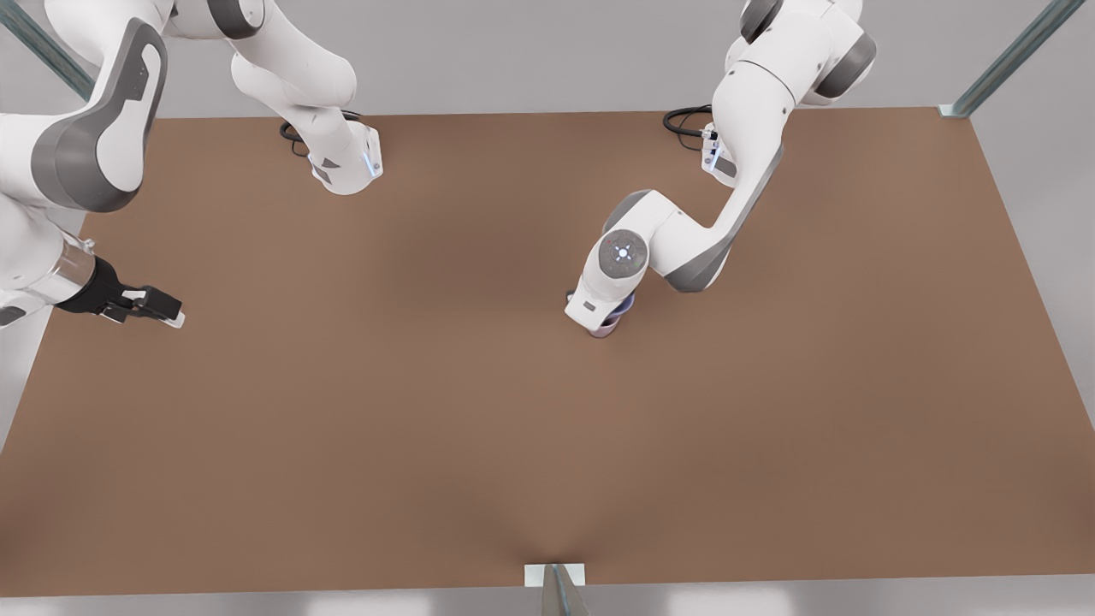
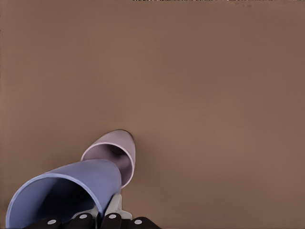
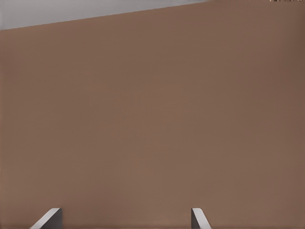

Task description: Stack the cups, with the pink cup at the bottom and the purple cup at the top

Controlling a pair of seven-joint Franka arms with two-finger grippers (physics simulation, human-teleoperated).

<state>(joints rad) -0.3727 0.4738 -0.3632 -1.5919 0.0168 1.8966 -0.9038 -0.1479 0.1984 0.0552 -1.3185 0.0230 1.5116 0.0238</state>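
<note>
The pink cup point(image 2: 116, 151) stands upright on the brown table point(image 1: 428, 411), near its middle. Right above it is the purple cup point(image 2: 66, 193), its narrow base at the pink cup's mouth. My left gripper point(image 2: 102, 212) is shut on the purple cup's rim wall. In the front view this gripper point(image 1: 599, 315) covers most of both cups, leaving an edge of the purple cup point(image 1: 629, 305) and the pink cup's base point(image 1: 604, 330) in sight. My right gripper point(image 1: 167, 310) waits open over the table's edge on the front view's left, its fingertips point(image 3: 50, 218) wide apart with nothing between them.
Both arm bases point(image 1: 346, 167) point(image 1: 714, 154) are mounted at the table's far edge. Metal frame posts point(image 1: 1009, 56) stand at the corners and one point(image 1: 556, 586) at the middle of the near edge.
</note>
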